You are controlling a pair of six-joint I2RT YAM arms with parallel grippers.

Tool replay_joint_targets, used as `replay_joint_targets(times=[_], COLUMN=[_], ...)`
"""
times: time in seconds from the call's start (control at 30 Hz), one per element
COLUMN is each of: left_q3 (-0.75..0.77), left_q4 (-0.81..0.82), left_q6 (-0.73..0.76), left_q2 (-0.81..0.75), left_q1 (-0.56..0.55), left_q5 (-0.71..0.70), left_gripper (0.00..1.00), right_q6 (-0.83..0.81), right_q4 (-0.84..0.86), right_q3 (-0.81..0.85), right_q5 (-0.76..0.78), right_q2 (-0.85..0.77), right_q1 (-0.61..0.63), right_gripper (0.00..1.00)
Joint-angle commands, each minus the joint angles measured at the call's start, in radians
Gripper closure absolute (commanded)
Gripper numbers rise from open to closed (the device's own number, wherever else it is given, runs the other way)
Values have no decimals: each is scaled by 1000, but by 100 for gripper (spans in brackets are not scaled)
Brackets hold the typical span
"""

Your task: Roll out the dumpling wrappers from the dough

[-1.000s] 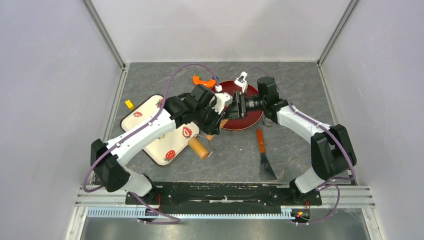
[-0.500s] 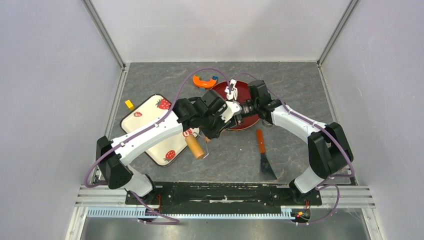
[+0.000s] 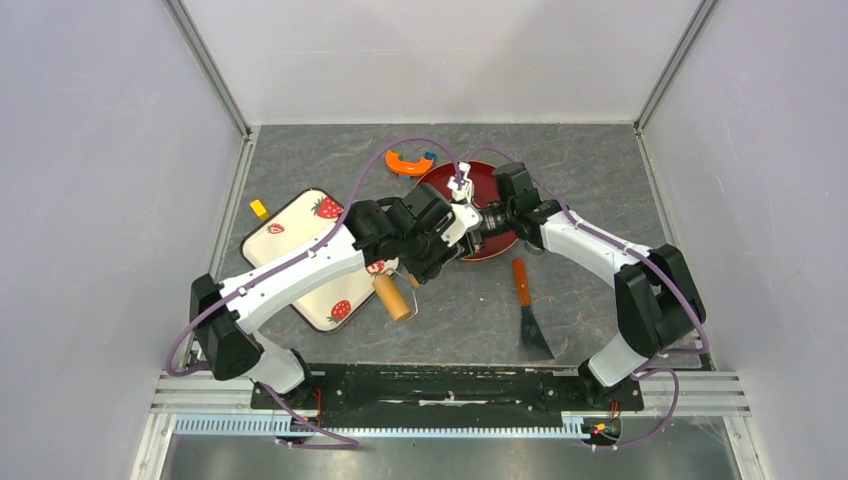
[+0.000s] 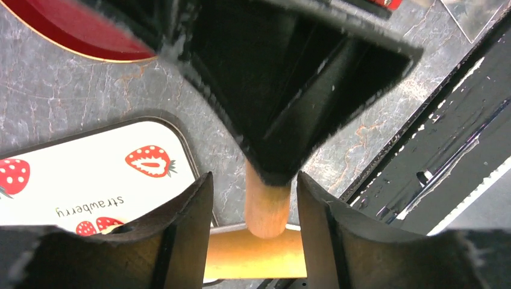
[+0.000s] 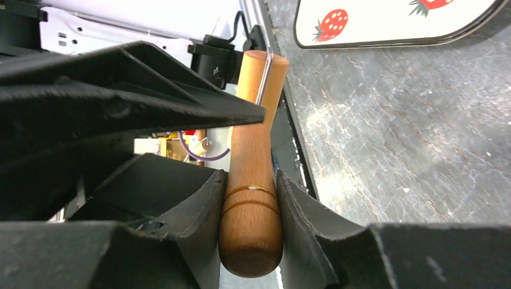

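Right gripper clamps the wooden roller handle; left gripper stands open astride it, beside tray lettered "strawberry"

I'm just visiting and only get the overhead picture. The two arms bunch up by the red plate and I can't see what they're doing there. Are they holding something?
Observer: Yes. The right wrist camera shows the right fingers pressed against both sides of a wooden handle.
Visitor: And the other arm?
Observer: Its own camera shows the left fingers flanking that same handle with a gap on each side, not touching it.
Visitor: A handle of what?
Observer: In the left wrist view it meets a wooden roller crosswise, like the stem of a T.
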Motion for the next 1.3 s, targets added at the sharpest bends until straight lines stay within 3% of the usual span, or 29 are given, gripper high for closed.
replay_joint_targets(times=[0.0,0.13,0.77,0.83,0.93,0.97,1.07,1.17,1.27], left_q3=[-59,-132,-190,-209,-227,-227,-226,-207,-172], left_q4=[45,71,221,225,222,220,220,208,170], left_q6=[-28,-61,-132,-132,-131,-131,-123,-101,-60], left_q2=[-102,-148,-93,-100,-122,-134,-171,-192,-188], left_q1=[4,3,4,3,3,4,3,4,4], left_q5=[-63,-67,-92,-104,-119,-121,-119,-91,-61], left_gripper=[39,33,35,46,88,97,98,98,98], right_q6=[-11,-2,82,98,126,130,132,133,136], right_q4=[5,6,88,106,137,139,144,144,144], right_q3=[31,39,3,-6,-28,-35,-48,-49,-43], right_q5=[53,62,34,31,17,15,3,-17,-39], right_q2=[-49,-59,-112,-121,-131,-134,-132,-124,-117], right_q1=[-5,-18,-26,-28,-35,-38,-45,-44,-44], right_gripper=[100,100,100,100,100,100,99,71,55])
